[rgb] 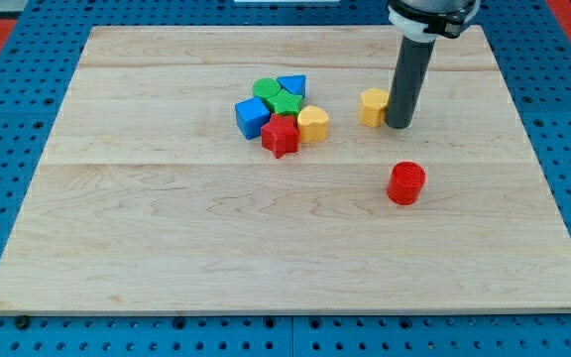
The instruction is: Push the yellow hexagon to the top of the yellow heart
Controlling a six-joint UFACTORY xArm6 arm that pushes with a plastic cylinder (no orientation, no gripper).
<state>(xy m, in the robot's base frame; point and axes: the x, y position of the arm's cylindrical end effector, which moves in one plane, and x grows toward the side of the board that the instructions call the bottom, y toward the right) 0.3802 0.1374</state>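
Note:
The yellow hexagon [373, 106] lies right of the board's centre, in the upper half. My tip [399, 124] rests on the board directly at the hexagon's right side, touching or nearly touching it. The yellow heart [313, 123] sits to the hexagon's left, at the right end of a cluster of blocks, with a gap between the two yellow blocks. The dark rod rises from my tip to the view's top.
The cluster holds a red star [280, 135], a blue cube [252, 117], a green star [285, 102], a green block [265, 89] and a blue block [292, 85]. A red cylinder [405, 183] stands alone below my tip. The wooden board [167, 228] lies on a blue surface.

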